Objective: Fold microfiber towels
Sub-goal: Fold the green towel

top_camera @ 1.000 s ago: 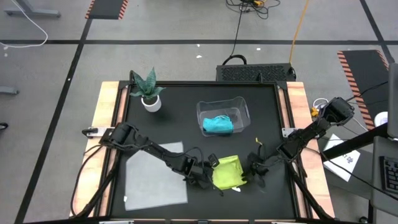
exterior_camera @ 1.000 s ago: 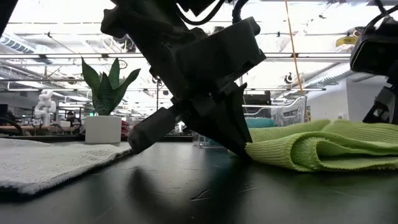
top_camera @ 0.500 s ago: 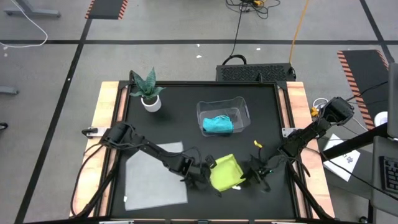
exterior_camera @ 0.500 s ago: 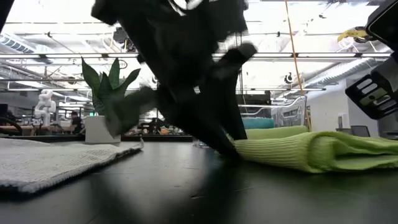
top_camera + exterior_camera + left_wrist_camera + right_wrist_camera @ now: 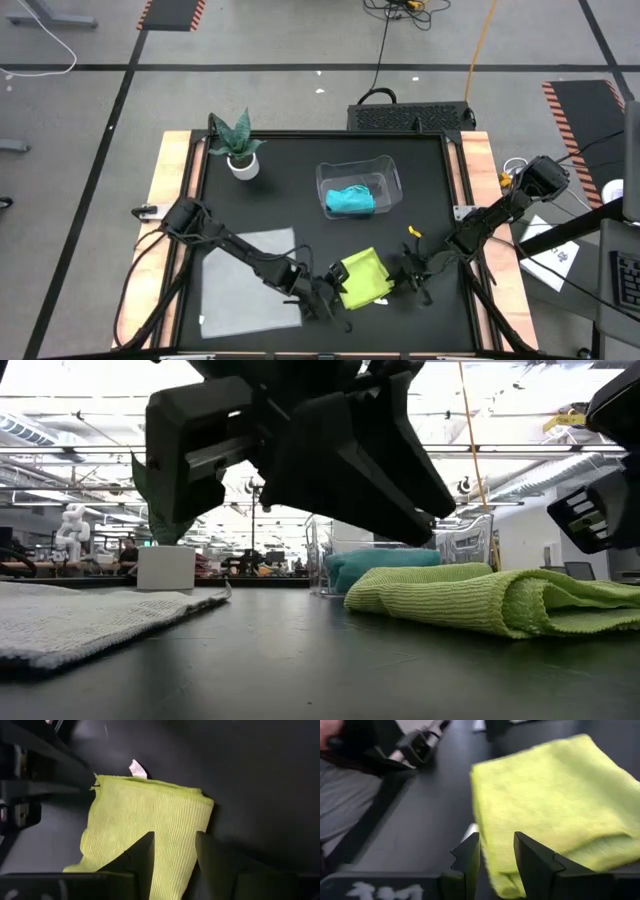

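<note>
On the front half of the table, from above, the yellow-green towel (image 5: 362,277) lay folded into a small pad, with my left gripper (image 5: 325,296) just beside its one edge and my right gripper (image 5: 411,277) just beside the other. The grey towel (image 5: 247,276) lay flat to the left, unfolded, and the teal towel (image 5: 350,200) sat bunched in the clear bin (image 5: 392,175). I judged the yellow-green fold unfinished, and the next move called for keeping both grippers at that towel. At table height, the left gripper (image 5: 300,440) hung above the surface, clear of the yellow-green towel (image 5: 480,595), its elbow bent low across the grey cloth. Through the left wrist camera, its fingers (image 5: 142,855) stood parted over the towel (image 5: 150,815) with nothing between them. Through the right wrist camera, the right arm's fingers (image 5: 467,855) also stood apart, straddling the towel's (image 5: 545,805) near edge without pinching it.
</note>
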Tool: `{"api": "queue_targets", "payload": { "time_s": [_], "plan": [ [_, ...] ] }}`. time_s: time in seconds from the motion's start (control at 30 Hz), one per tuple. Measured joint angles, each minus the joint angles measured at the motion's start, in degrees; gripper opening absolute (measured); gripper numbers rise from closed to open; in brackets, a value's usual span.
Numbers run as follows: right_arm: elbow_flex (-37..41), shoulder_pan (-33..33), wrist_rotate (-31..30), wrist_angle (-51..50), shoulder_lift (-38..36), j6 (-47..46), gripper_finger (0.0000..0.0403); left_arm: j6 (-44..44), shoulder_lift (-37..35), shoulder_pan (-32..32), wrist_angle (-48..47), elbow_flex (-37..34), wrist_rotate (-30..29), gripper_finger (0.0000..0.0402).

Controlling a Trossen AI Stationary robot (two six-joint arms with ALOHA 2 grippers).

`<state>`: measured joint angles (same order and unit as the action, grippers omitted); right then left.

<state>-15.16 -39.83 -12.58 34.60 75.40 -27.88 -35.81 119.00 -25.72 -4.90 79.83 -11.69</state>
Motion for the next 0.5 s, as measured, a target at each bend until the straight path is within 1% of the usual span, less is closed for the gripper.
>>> {"api": "queue_targets", "payload": {
  "time_s": [0.1,0.17,0.23,0.33,0.5],
  "plan": [
    [0.0,0.1,-2.8,-1.4,0.0,-1.3,0.0112,0.4,1.3,-0.4,2.5,0.0,0.0,0.0141],
    [0.0,0.2,-4.1,-1.8,0.0,-2.4,0.0112,-1.3,2.8,-0.9,2.3,0.0,-1.3,0.0143],
    [0.0,0.5,-4.2,-2.5,0.0,-4.0,0.0112,-4.1,5.2,-1.3,3.3,0.0,-4.1,0.0147],
    [0.0,1.2,-4.4,-4.2,0.1,-7.7,0.0112,-5.4,7.2,-2.3,6.1,0.1,-10.1,0.0157],
    [0.0,2.0,-5.4,-7.9,0.7,-10.9,0.0112,-4.6,7.8,-2.7,8.0,0.2,-13.2,0.0178]
  ]
}}
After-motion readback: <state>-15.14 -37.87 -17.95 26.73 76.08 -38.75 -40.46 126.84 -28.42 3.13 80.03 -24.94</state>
